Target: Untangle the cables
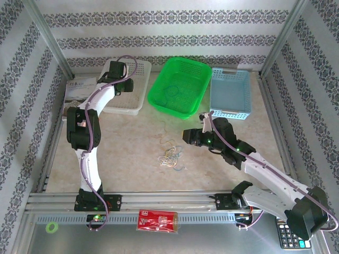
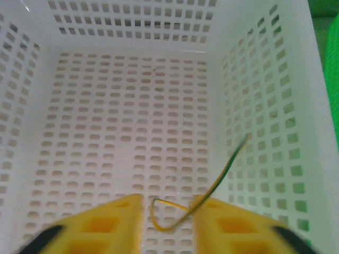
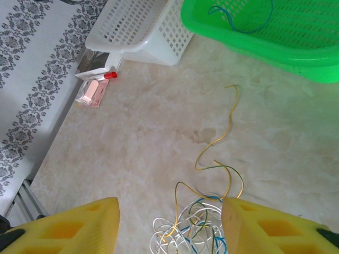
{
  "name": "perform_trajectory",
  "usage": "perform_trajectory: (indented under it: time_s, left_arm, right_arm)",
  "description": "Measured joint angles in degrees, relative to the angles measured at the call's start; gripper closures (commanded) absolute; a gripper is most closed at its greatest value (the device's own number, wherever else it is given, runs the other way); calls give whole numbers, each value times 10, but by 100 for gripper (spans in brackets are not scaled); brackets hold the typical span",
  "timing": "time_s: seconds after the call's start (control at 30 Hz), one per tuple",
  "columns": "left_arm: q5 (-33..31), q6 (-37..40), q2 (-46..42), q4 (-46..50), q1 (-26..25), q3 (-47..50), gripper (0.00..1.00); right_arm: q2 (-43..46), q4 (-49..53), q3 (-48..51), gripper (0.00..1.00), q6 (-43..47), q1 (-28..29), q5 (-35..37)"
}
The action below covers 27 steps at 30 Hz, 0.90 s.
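Currently, overhead view: the cables (image 1: 170, 156) lie in a loose tangle on the counter (image 1: 127, 153), a little below the frame's centre. Whitish, yellow, blue and green strands overlap there. A white basket (image 1: 132, 103), a green basket (image 1: 180, 112) and a blue basket (image 1: 230, 114) stand in a row across the upper part of the frame.

Left gripper (image 2: 167, 207): over the inside of the white basket, at the upper left of the overhead view. In its wrist view the yellow fingers (image 2: 111, 219) are parted with a clear gap between them, so the gripper is open. A yellow-green strand (image 2: 218, 180) runs through that gap. It loops low at the bottom of the frame and its free end rises toward the basket's right wall. The strand crosses the inner edge of the right-hand finger. It is blurred, and I cannot tell whether it touches. It is not clamped.

Right gripper (image 3: 170, 207): jaws wide apart, gripping nothing. The tangle sits at the bottom centre of its wrist view, between the two fingertips. One yellow strand (image 3: 231, 119) trails out of the tangle up toward the centre right of the frame. It lies on the counter, and its end stops short of the green basket. A blue-green strand (image 3: 233, 26) lies inside the green basket, upper right of the frame.

A small packet with a red cap (image 3: 94, 89) lies on the counter by the white basket's corner, upper left of that view.
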<state>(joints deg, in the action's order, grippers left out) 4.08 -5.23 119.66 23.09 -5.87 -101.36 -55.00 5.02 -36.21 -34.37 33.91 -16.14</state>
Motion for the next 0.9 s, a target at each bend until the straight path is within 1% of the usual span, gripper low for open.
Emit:
perform_trajectory:
  time_s: [0.13,0.2,0.3,0.4,0.57,0.73,0.9]
  left_arm:
    - [-9,4,-1,10,2,-22,28]
    - [-9,3,-7,12,3,-23,23]
    - [-4,2,-25,15,4,-23,12]
    - [15,-7,-63,9,4,-7,0]
    - [64,-37,-170,-43,4,81,0]
    - [131,-90,-283,-147,4,222,0]
    - [173,-154,-356,-198,2,342,0]
  right_arm:
    - [-9,1,0,45,0,4,0]
    - [-15,1,0,45,1,7,0]
    - [-29,1,0,45,2,11,0]
    - [-49,1,-1,45,4,12,0]
    - [-85,3,-11,45,16,17,2]
    - [-126,3,-28,45,25,26,5]
    - [-185,3,-58,45,39,38,17]
